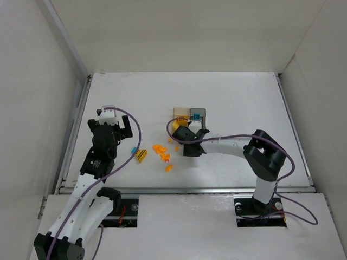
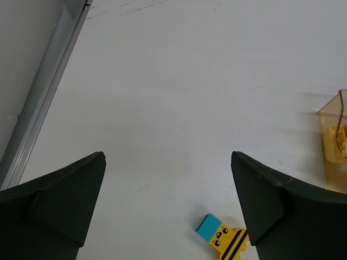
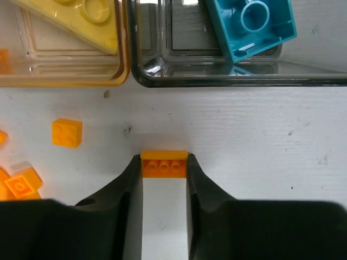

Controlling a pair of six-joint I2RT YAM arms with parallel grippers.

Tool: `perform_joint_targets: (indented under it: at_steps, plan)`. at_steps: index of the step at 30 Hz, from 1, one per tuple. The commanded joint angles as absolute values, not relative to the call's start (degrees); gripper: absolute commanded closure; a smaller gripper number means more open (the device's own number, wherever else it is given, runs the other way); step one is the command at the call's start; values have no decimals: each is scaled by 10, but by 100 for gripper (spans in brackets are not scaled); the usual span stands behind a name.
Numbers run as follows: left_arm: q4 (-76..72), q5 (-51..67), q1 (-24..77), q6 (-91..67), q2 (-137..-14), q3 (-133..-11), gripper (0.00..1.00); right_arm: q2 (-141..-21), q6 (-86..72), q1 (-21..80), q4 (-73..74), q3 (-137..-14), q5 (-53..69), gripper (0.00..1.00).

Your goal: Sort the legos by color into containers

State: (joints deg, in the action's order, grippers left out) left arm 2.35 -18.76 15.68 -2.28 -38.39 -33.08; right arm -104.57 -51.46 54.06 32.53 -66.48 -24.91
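My right gripper point(image 3: 164, 158) is shut on a small orange lego point(image 3: 164, 166) just above the table, in front of the two bins. The amber bin point(image 3: 65, 76) holds a yellow brick point(image 3: 81, 13); the grey bin point(image 3: 238, 78) holds a teal brick point(image 3: 252, 24). In the top view the amber bin point(image 1: 180, 113) and the grey bin point(image 1: 198, 114) stand side by side at mid-table, with the right gripper point(image 1: 185, 133) just before them. My left gripper point(image 2: 167, 157) is open and empty over bare table. A teal brick point(image 2: 209, 226) and a yellow black-striped brick point(image 2: 232, 244) lie by its right finger.
Several loose orange legos point(image 1: 161, 153) lie left of the right gripper, some of them in the right wrist view point(image 3: 67, 132). The amber bin's corner point(image 2: 333, 146) shows at the left wrist view's right edge. A metal rail point(image 2: 43, 92) runs along the table's left edge.
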Motion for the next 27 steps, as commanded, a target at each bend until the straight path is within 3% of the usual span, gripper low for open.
perform_joint_targets:
  at_steps: [1,3,8,14,20,27]
  plan:
    - [-7,-199,159,-17,-375,-331,0,-1042,-518,540,311,-657,-253,82]
    - [-7,-199,159,-17,-375,-331,0,-1042,-499,545,311,-673,-253,100]
    - [-7,-186,159,-17,-375,-331,0,-1007,-388,595,303,-736,-279,100]
    - [-12,-170,159,28,-375,-315,0,-947,-373,570,285,-788,-318,100]
    - [-12,-159,159,53,-375,-309,4,-1043,-332,505,312,-877,-281,100]
    - [-12,-154,159,53,-381,-309,8,-1071,-309,466,299,-895,-243,97]
